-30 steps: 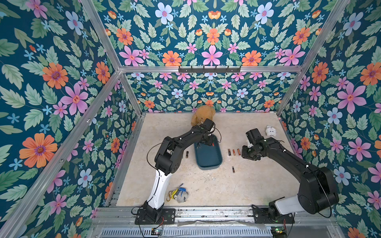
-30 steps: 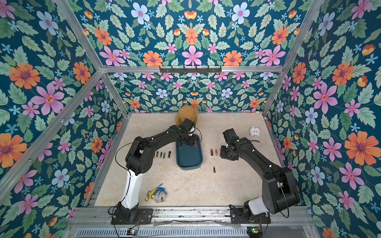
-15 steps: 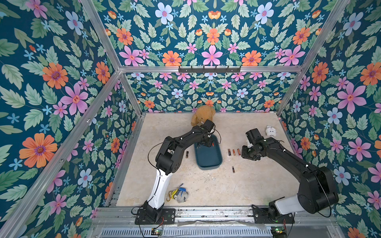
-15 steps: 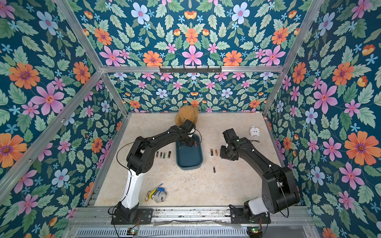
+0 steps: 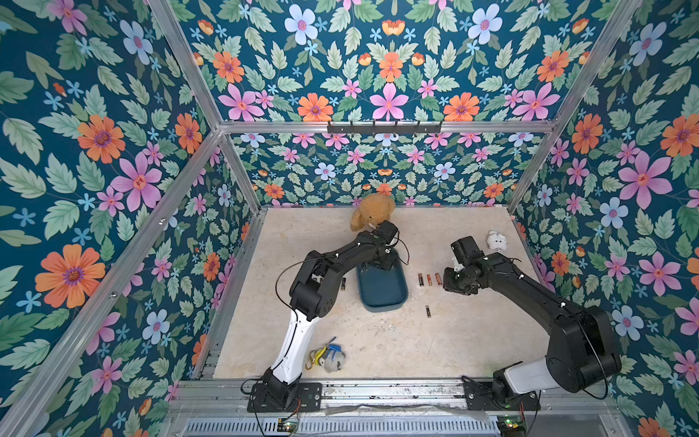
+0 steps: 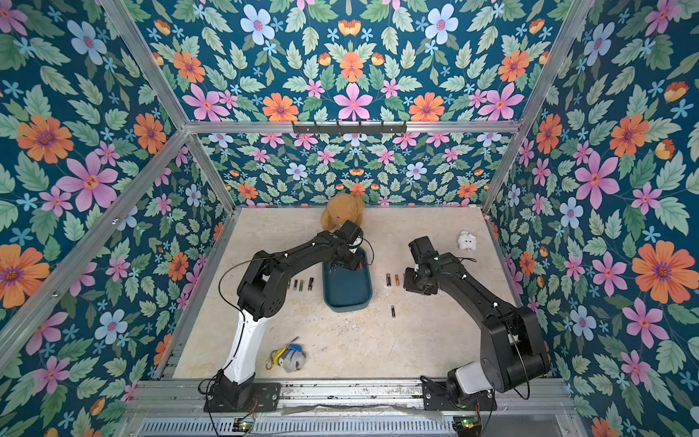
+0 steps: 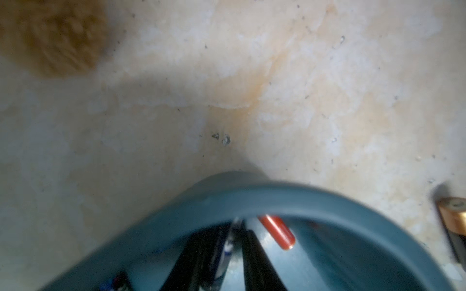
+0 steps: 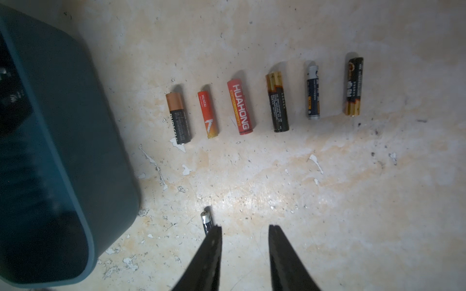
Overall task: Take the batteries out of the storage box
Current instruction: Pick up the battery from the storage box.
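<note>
The left hand [image 7: 239, 226] reached down inside the storage box [image 5: 382, 308] at its far end, near the teddy bear [image 5: 372, 215]. Its fingers [image 7: 254, 252] stood close together with something pale and blue between them (the wrist view was too blurred to tell whether they were clamped on it). A red battery [image 7: 276, 231] lay on the box floor just beside those fingers.

The right hand [image 8: 244, 226] hovered over the bare table [image 8: 353, 201], fingers apart and holding nothing. A row of six batteries [image 8: 239, 108] lay side by side on the table on the right arm's side of the box, clear of its wall. A lone battery [image 8: 207, 221] lay nearer the front, one end showing past a finger of the right hand in the wrist view. A few more batteries [image 6: 301, 284] lay on the box's other side, beside the left arm.

A keychain bundle [image 5: 327, 357] lay near the left arm's base, and a small white toy [image 5: 496, 241] sat by the right wall.
</note>
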You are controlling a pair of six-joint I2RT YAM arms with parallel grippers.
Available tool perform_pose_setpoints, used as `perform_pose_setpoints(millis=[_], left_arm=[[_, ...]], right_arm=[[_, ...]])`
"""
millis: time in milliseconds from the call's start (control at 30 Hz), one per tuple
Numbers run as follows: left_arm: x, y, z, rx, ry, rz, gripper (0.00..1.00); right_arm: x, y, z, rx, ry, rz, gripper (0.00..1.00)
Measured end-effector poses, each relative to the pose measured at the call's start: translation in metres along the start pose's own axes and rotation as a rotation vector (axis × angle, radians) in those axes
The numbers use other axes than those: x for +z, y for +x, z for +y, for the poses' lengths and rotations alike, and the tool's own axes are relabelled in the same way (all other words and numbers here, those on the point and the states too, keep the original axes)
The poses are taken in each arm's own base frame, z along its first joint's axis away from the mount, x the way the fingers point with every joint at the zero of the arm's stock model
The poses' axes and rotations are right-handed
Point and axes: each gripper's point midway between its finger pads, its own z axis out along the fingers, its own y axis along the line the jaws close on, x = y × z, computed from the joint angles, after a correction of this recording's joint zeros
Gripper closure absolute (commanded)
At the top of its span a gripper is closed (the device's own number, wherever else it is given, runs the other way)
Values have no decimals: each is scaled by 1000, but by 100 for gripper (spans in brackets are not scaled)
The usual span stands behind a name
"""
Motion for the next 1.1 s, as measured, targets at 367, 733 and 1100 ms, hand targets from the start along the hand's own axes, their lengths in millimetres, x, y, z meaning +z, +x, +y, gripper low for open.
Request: perform_pose_setpoints(millis=[367,733,1100], left_arm=[[5,-6,2,-1,-18,-8,78],[1,-6,1,-26,-13,-7,83],[-53,-15,-4,-79,24,-62,82]], right_arm=[[-4,-4,-4,-3,-1,-14,63],[-5,-4,-3,-3,-6,-18,63],[-6,-10,8,-5,-57,-25,64]])
